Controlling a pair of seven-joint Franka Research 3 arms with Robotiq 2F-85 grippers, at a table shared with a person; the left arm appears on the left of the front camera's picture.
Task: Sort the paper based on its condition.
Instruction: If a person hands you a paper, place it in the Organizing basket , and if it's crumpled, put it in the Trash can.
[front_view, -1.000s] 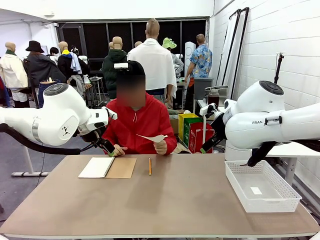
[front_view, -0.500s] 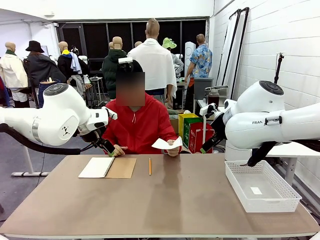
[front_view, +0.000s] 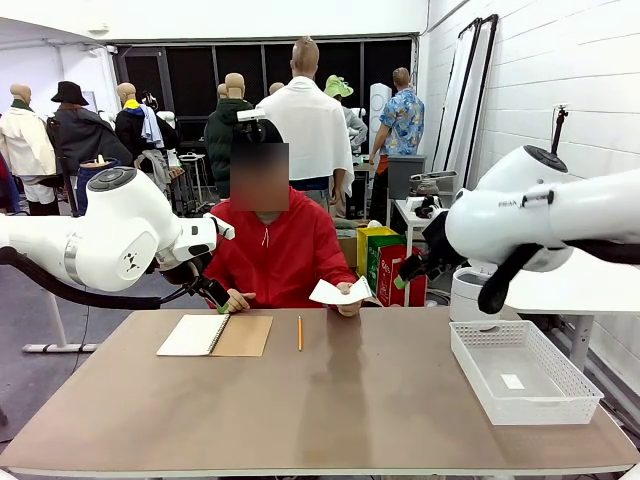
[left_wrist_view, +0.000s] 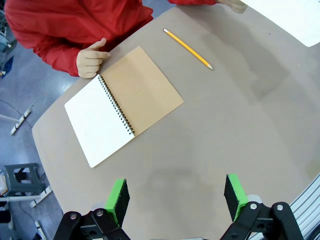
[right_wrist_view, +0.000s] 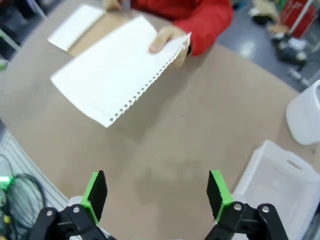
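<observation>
A sheet of paper is held up over the far side of the table.
It is gripped at one end by the person's hand and kept almost flat, with its long side stretched toward the robot's left. The left gripper and right gripper are spread wide, with nothing held.

White rounded arms, black cable, green pads

White paper, red sleeve, yellow pencil, brown-covered notebook.
</observation>
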